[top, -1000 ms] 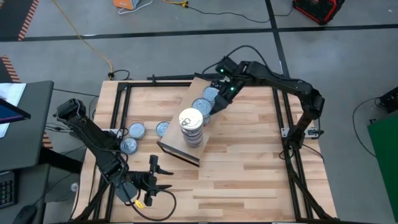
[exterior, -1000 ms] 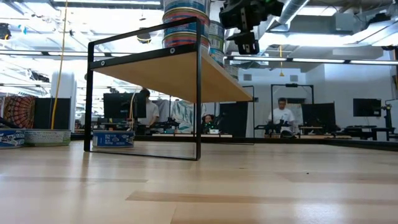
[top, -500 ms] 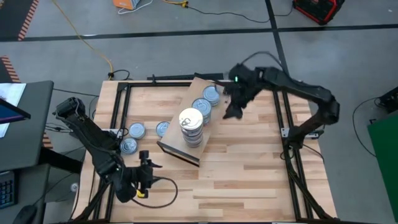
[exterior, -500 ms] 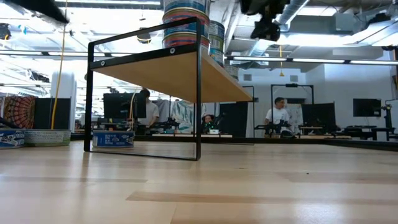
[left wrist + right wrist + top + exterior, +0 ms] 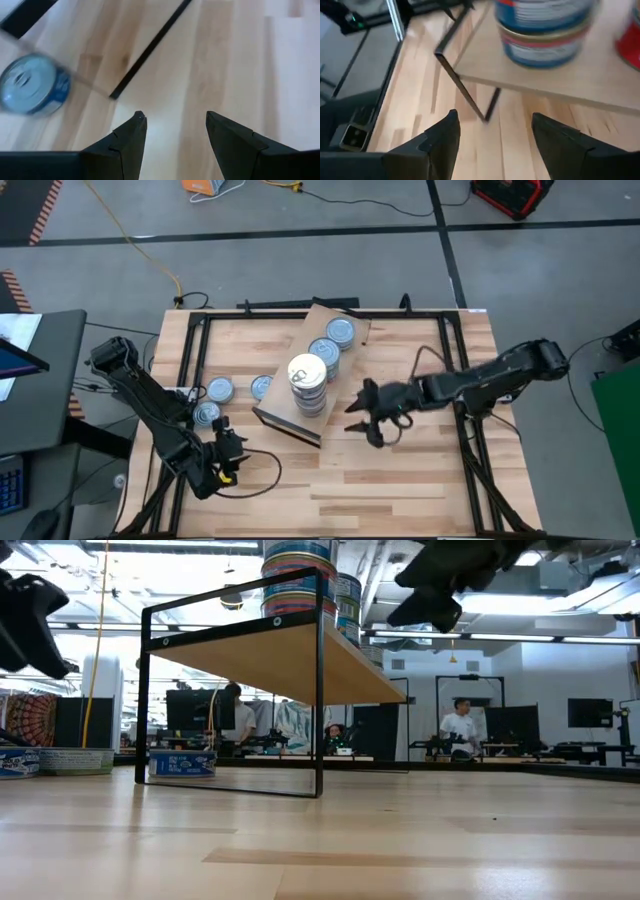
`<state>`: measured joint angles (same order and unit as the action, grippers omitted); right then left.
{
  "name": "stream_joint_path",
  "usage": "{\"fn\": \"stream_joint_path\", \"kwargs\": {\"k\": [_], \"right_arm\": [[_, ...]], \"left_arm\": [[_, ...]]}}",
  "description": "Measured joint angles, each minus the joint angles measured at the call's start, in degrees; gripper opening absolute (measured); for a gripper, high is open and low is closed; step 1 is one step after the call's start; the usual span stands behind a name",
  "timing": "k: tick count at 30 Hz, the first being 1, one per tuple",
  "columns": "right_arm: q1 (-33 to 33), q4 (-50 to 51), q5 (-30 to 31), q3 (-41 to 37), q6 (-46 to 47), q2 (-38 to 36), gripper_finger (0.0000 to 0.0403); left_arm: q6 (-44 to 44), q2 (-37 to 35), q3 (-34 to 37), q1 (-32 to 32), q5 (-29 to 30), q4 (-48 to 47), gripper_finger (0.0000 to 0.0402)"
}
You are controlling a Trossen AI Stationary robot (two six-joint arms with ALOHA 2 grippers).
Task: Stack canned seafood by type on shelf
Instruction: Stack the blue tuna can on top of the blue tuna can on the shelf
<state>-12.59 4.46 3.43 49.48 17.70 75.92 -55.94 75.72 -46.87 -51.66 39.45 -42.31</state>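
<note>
The light-wood shelf (image 5: 283,418) stands slantwise on black legs at mid-table. On it are a tall stack of tins with a pale pull-tab lid on top (image 5: 305,372) and two stacks with blue-grey tops (image 5: 341,330) (image 5: 324,351). Three blue-grey tins (image 5: 219,390) (image 5: 262,386) (image 5: 206,415) sit on the table left of the shelf. My right gripper (image 5: 360,425) is open and empty just right of the shelf's near end, and its wrist view shows the shelf (image 5: 560,75) and a stack (image 5: 545,30). My left gripper (image 5: 230,450) is open and empty near the loose tins, with one tin (image 5: 32,91) ahead of it.
Black frame rails (image 5: 190,370) (image 5: 455,370) run along the table's left and right sides. In the low view the shelf (image 5: 270,655) stands high on its black legs, with tins (image 5: 183,762) on the table behind it. There is bare tabletop (image 5: 400,480) at the near right. People sit in the room beyond.
My right gripper has drawn away from the tins at the shelf's far end. It has swung toward the table's near edge and gone down beside the shelf, empty. My left gripper has moved a little toward the loose tins at the left.
</note>
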Motion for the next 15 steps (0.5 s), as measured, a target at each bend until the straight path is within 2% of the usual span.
{"fn": "stream_joint_path", "kwargs": {"k": [4,11,15], "right_arm": [[-5.4,-11.0,4.9,-2.9,-6.5,0.2,0.0272],[-10.5,-8.5,6.2,-1.4,-4.5,-7.3,0.0272],[-15.9,-10.5,12.4,-1.4,-8.1,-10.8,0.0272]], "left_arm": [[-10.7,0.0,0.0,1.9,-0.8,-6.7,0.0202],[-28.7,0.0,0.0,5.5,-17.4,-17.6,0.0202],[-32.7,0.0,0.0,6.1,-21.3,-23.5,0.0202]]}}
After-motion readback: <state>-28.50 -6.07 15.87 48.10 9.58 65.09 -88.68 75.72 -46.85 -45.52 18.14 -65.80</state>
